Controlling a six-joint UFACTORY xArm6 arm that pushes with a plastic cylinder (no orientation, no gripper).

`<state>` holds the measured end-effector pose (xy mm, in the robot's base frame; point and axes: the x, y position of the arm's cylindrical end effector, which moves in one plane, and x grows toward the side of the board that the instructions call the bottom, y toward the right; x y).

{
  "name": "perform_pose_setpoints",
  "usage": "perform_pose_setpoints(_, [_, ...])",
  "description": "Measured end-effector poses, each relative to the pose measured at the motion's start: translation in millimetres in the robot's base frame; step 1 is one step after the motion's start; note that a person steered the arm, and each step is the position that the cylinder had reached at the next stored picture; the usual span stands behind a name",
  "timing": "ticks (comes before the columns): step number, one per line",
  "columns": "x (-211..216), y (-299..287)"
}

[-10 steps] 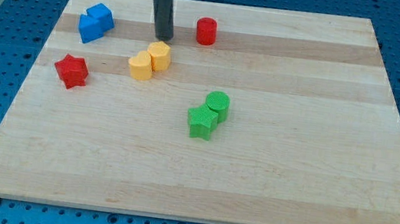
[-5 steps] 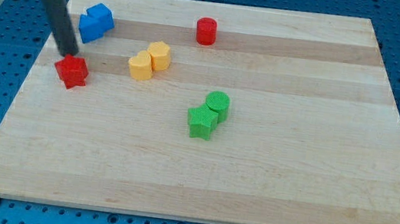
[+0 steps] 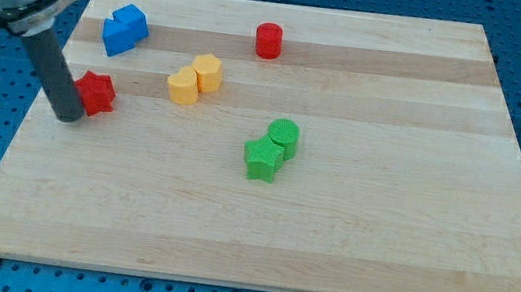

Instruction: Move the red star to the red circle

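Note:
The red star (image 3: 98, 92) lies near the left edge of the wooden board (image 3: 261, 217). The red circle (image 3: 268, 40) stands near the view's top, right of centre-left, far from the star. My tip (image 3: 68, 118) rests on the board just left of and slightly below the red star, touching or almost touching its left side. The rod partly hides the star's left points.
Two blue blocks (image 3: 125, 28) sit together at the upper left. Two yellow blocks (image 3: 196, 78) sit together between the star and the red circle. A green circle (image 3: 283, 135) and a green star (image 3: 262, 158) touch near the board's middle.
My tip has swept from near the yellow blocks at the top, leftwards past the star's upper side, down to the star's lower left. The blocks have not visibly moved.

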<state>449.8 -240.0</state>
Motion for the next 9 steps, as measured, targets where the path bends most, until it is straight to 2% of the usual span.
perform_pose_setpoints(4, [-33.3, 17.2])
perform_pose_setpoints(9, [-106.1, 48.6])
